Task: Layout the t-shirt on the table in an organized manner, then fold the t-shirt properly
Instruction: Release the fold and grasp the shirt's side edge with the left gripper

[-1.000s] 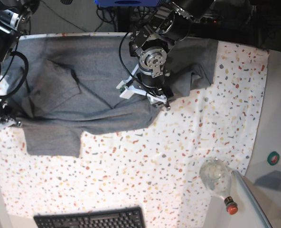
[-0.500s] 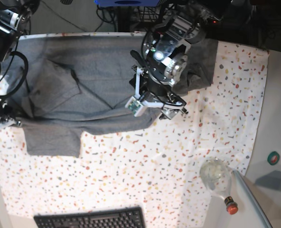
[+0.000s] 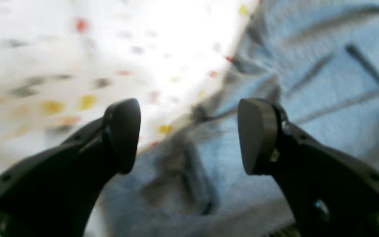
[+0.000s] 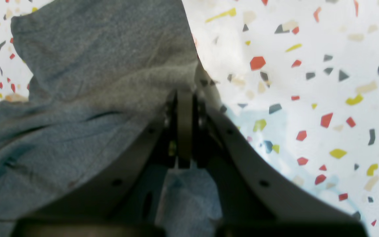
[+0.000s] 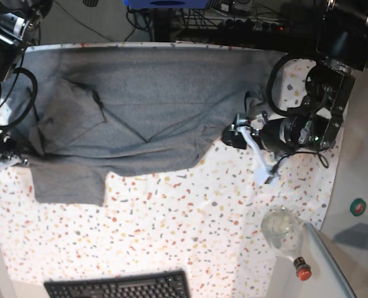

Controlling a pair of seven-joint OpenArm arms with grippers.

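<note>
The left hand point(image 5: 251, 155) has let go and swung off to the shirt's edge, jaws wide and empty. The t-shirt point(image 5: 140, 105) lies rumpled across the worktop point(image 5: 190, 230); the right hand point(image 4: 184, 131) stays clamped on its hem.

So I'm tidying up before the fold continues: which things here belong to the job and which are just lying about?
Belongs to the job:
- t-shirt
- table
- left pincer, open
- right pincer, shut on the t-shirt

Just lying about:
- keyboard
- clear bottle with a red cap
</note>
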